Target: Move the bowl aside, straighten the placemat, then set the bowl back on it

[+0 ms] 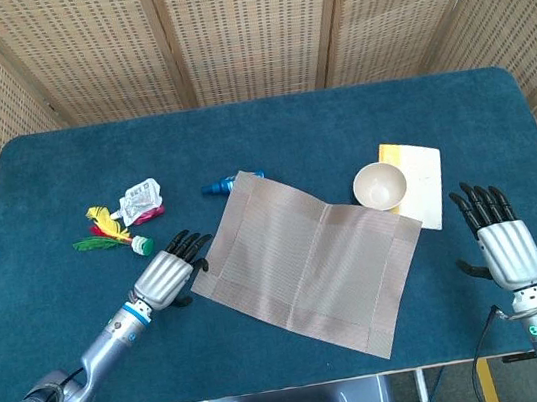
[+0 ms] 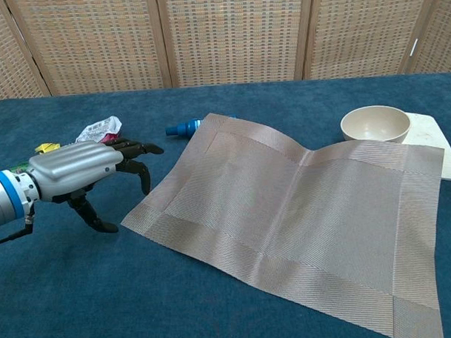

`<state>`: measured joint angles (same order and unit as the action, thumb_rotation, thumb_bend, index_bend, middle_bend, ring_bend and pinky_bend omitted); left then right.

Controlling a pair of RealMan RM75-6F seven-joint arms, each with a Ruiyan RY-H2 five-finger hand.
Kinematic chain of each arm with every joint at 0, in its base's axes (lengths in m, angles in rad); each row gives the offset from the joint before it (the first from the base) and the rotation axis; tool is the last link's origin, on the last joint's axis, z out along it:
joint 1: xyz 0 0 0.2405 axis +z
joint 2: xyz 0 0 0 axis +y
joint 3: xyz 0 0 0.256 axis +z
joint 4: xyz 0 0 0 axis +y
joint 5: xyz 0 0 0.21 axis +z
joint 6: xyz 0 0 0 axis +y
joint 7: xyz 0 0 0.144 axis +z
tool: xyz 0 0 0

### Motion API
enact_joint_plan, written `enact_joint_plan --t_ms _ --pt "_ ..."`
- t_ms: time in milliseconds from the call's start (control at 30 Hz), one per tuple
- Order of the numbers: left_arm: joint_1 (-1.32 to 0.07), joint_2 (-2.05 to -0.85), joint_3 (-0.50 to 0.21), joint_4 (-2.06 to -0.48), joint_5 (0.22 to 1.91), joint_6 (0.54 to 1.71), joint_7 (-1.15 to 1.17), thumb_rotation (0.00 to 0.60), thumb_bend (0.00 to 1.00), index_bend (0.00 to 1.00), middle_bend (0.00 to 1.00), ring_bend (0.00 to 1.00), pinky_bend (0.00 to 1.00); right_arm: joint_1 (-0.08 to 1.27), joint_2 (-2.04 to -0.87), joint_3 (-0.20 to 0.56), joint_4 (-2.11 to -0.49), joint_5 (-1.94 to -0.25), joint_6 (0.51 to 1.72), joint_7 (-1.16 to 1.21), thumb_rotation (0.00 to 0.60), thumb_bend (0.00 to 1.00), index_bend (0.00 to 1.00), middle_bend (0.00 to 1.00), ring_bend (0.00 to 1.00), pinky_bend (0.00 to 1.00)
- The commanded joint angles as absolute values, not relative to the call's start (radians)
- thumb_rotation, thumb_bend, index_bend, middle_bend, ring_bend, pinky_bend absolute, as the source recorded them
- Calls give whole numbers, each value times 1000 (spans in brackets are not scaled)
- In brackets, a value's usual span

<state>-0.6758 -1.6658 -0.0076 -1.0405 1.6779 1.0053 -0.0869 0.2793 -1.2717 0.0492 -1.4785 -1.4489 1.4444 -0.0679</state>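
Both views are bright and evenly lit from above, with diffuse light and no hard glare. Shadows are soft and short: a faint one lies under the left hand point(image 2: 77, 170) on the table point(image 2: 67, 293), another under the raised fold of the placemat point(image 2: 301, 211). Focus is sharp throughout. The head view bends the table's edges slightly.

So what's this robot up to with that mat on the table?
It is tidying a place setting. The placemat lies crooked on the blue table, and the bowl sits off the mat at its far right corner, partly on a pale card. The left hand is open, fingers pointing at the mat's near left corner, not gripping it. The right hand hangs open at the table's right edge.
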Motion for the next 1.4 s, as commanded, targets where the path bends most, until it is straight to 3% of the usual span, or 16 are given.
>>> enact_joint_plan --t_ms 33,400,867,1400 --pt "-689 -1697 1 -1002 1681 999 -103 600 117 382 0 0 0 278 -1271 52 -1477 -1448 1439 -68 600 0 0 0 0 0" --pt "-721 -1759 8 -906 1664 988 -105 600 131 383 0 0 0 268 -1269 69 -1477 -1462 1437 -61 600 0 0 0 0 0" --pt "-736 -1772 18 -897 1650 1001 -125 600 432 386 0 0 0 258 -1265 79 -1487 -1483 1438 -60 600 0 0 0 0 0" --pt "-752 -1767 8 -929 1627 1003 -113 600 473 398 0 0 0 250 -1256 85 -1498 -1499 1438 -50 600 0 7 0 0 0"
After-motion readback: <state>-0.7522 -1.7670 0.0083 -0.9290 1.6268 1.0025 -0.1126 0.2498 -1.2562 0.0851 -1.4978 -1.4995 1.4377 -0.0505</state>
